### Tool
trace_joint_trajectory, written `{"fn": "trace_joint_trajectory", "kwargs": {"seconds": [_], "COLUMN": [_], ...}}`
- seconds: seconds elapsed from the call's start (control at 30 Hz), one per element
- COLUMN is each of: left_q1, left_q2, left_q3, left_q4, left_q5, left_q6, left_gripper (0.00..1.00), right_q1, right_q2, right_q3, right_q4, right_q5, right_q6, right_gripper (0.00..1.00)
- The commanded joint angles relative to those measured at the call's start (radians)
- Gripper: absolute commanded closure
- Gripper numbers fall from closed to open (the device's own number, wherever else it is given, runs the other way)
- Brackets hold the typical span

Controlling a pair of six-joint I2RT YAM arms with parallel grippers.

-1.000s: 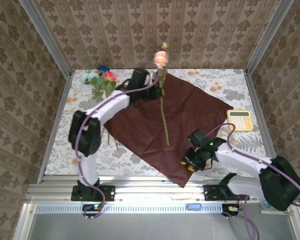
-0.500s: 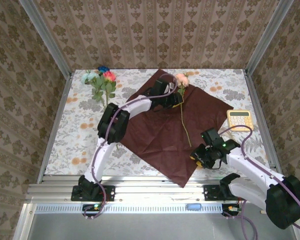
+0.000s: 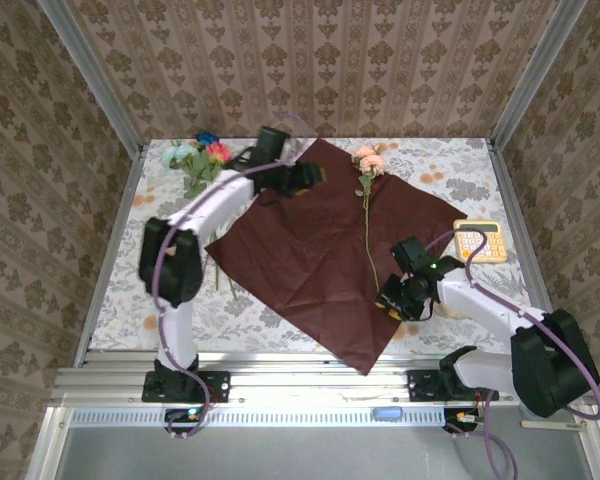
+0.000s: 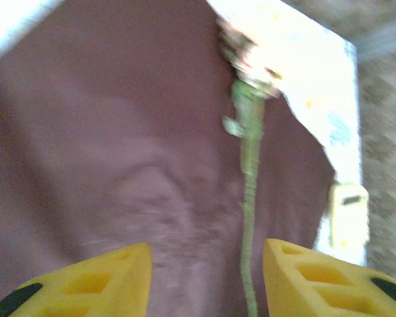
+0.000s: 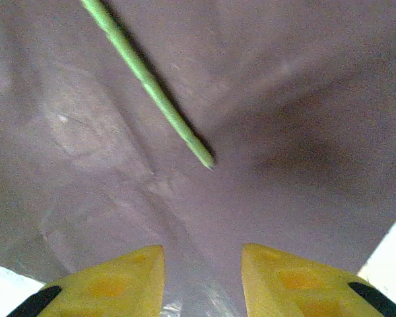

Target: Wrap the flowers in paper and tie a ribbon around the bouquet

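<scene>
Lying on paper (image 5: 297, 92), flower stem (image 5: 147, 82) just before right claw (image 5: 202, 264)

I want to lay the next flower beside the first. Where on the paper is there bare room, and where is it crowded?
The paper is bare across its middle, between the left gripper and the flower stem, and down to its near corner. Crowded: the right edge, where the right gripper hovers by the stem's end, with the calculator just beyond.
</scene>
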Motion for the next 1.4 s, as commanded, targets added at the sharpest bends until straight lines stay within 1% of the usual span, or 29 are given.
{"fn": "trace_joint_trajectory", "kwargs": {"seconds": [0.0, 0.1, 0.2, 0.27, 0.37, 0.5, 0.6, 0.73, 0.87, 1.0, 1.37], "left_q1": [0.136, 0.258, 0.336, 0.363, 0.376, 0.379, 0.361, 0.324, 0.295, 0.276, 0.251], "left_q2": [-0.025, -0.031, 0.001, 0.025, 0.070, 0.151, 0.189, 0.260, 0.303, 0.306, 0.279], "left_q3": [-0.101, -0.149, -0.173, -0.182, -0.170, -0.109, -0.074, 0.001, 0.048, 0.037, -0.061], "left_q4": [-0.262, -0.307, -0.314, -0.304, -0.287, -0.282, -0.266, -0.302, -0.339, -0.349, -0.318], "left_q5": [-0.132, -0.175, -0.160, -0.140, -0.140, -0.121, -0.120, -0.151, -0.226, -0.269, -0.273], "left_q6": [0.183, 0.259, 0.303, 0.313, 0.325, 0.303, 0.310, 0.330, 0.335, 0.335, 0.346], "left_gripper": [0.60, 0.66, 0.71, 0.71, 0.70, 0.70, 0.69, 0.70, 0.71, 0.70, 0.77], "right_q1": [-0.003, -0.001, 0.002, 0.006, 0.010, 0.015, 0.016, 0.017, 0.018, 0.017, 0.018], "right_q2": [0.064, 0.128, 0.168, 0.182, 0.189, 0.192, 0.194, 0.197, 0.205, 0.210, 0.210], "right_q3": [0.054, 0.077, 0.092, 0.102, 0.109, 0.111, 0.110, 0.113, 0.120, 0.124, 0.116], "right_q4": [0.005, 0.025, 0.038, 0.034, 0.031, 0.027, 0.024, 0.024, 0.024, 0.024, 0.025], "right_q5": [0.046, 0.038, 0.027, 0.026, 0.027, 0.029, 0.030, 0.033, 0.031, 0.030, 0.024], "right_q6": [-0.082, -0.095, -0.097, -0.099, -0.100, -0.092, -0.086, -0.083, -0.082, -0.081, -0.082], "right_gripper": [0.63, 0.64, 0.64, 0.64, 0.64, 0.64, 0.64, 0.65, 0.64, 0.64, 0.64]}}
